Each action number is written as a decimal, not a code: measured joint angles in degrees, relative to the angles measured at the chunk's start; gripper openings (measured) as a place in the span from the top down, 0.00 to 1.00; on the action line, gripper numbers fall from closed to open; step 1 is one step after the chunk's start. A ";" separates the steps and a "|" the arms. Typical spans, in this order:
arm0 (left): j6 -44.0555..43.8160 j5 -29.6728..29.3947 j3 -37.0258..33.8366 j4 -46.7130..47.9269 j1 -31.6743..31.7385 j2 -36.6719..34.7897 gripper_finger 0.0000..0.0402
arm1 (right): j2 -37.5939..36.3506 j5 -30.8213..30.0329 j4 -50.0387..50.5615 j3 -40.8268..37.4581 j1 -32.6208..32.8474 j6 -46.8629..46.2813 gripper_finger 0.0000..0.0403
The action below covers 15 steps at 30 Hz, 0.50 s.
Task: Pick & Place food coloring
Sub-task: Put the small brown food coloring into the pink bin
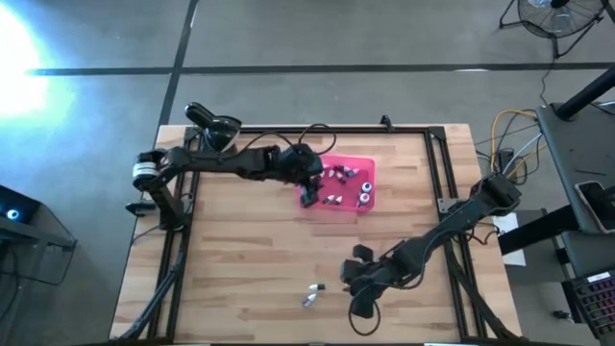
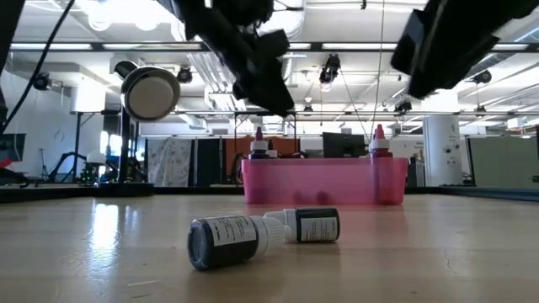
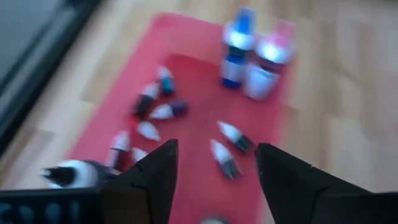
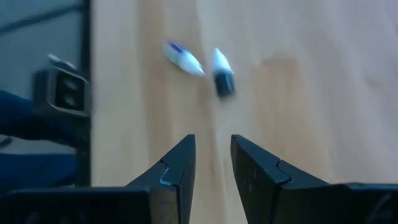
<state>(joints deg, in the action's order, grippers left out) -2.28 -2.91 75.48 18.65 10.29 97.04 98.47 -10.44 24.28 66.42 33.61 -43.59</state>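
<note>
A pink tray [image 1: 360, 160] sits at the table's far middle and holds several small food coloring bottles [image 3: 163, 111], most of them lying down. Two taller bottles [image 3: 252, 55] stand upright at one end of the tray. My left gripper [image 3: 214, 152] hovers over the tray's left part [image 1: 309, 192], open, with nothing between its fingers. Two more bottles [image 1: 312, 294] lie on their sides on the wood near the front edge: a dark one [image 2: 223, 242] and a whitish one [image 2: 307, 225]. My right gripper [image 4: 211, 143] is just to their right [image 1: 354, 293], its fingers slightly apart and holding nothing.
Black rails [image 1: 437, 163] run along the table's far and side edges. A round lamp head [image 1: 216, 125] stands at the far left corner. Bare wood [image 1: 240, 250] lies between the tray and the two loose bottles.
</note>
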 joint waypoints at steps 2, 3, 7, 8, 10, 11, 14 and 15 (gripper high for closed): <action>1.55 3.46 -0.10 3.28 -1.65 -2.55 0.52 | 0.00 0.18 -6.47 -1.95 -0.06 2.58 0.76; 1.74 4.47 -0.61 4.00 -3.04 -4.15 0.52 | 0.00 1.00 -10.11 -3.09 -0.26 3.13 0.76; -0.57 3.46 -4.91 5.45 -9.72 -10.22 0.52 | 1.93 6.75 -21.18 -7.14 -2.09 1.23 0.76; -1.88 1.88 -6.26 5.50 -11.64 -11.20 0.52 | 2.98 7.55 -22.85 -7.63 -2.55 0.79 0.76; -5.20 -2.86 -9.22 5.51 -15.68 -13.82 0.52 | 4.86 8.73 -24.93 -7.67 -3.15 0.75 0.76; -7.03 -5.52 -10.66 5.58 -17.66 -14.91 0.52 | 5.89 8.73 -24.52 -7.26 -3.30 1.22 0.76; -13.31 -12.66 -14.98 5.62 -23.38 -18.75 0.52 | 8.95 8.87 -24.49 -4.04 -3.61 4.98 0.76; -15.84 -14.14 -16.37 5.71 -24.77 -19.68 0.52 | 9.70 8.87 -23.92 -2.93 -3.71 6.35 0.76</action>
<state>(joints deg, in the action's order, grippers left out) -18.12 -17.05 59.11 24.37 -14.48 77.36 108.17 -1.57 0.36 63.50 29.89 -37.23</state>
